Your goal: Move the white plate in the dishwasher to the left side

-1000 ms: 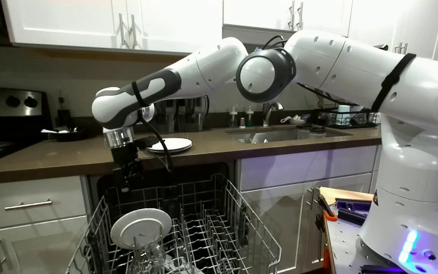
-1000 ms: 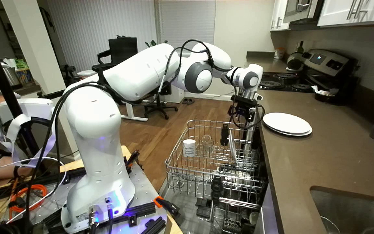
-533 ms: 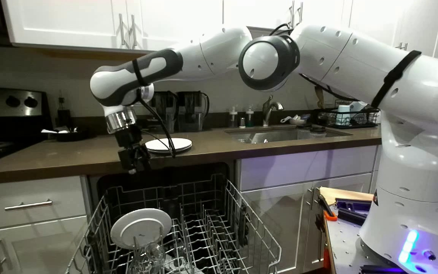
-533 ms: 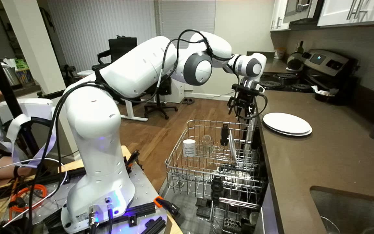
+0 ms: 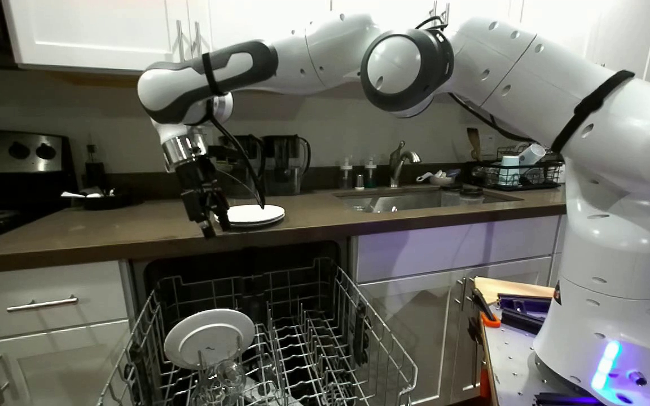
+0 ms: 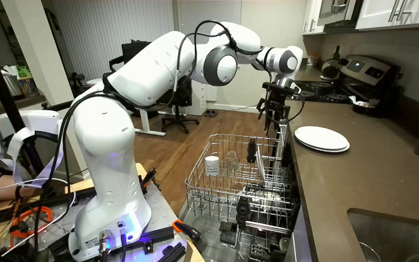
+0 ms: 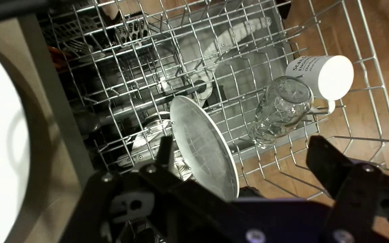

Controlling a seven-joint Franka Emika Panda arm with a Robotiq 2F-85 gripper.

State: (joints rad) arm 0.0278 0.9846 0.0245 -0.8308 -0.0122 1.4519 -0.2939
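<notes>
The white plate (image 5: 209, 338) stands tilted in the dishwasher rack, at the rack's left side in an exterior view. It shows nearly edge-on in an exterior view (image 6: 260, 162) and, with its broad face slanted, in the wrist view (image 7: 204, 148). The dishwasher (image 5: 308, 251) has its wire rack (image 6: 198, 189) pulled out. My gripper (image 5: 216, 228) hangs above the back left of the rack, near counter-edge height, apart from the plate. In the wrist view my gripper (image 7: 241, 141) is open with nothing between its fingers. One finger overlaps the plate's lower edge in that view.
A clear glass (image 7: 282, 104) and a white mug (image 7: 334, 77) stand in the rack near the plate. Stacked white plates (image 6: 322, 138) lie on the counter (image 6: 369, 174) beside the gripper. A sink (image 5: 392, 200) is set in the counter.
My gripper has risen from low over the rack to about counter height, moving slightly right in an exterior view. The white plate in the rack has not moved.
</notes>
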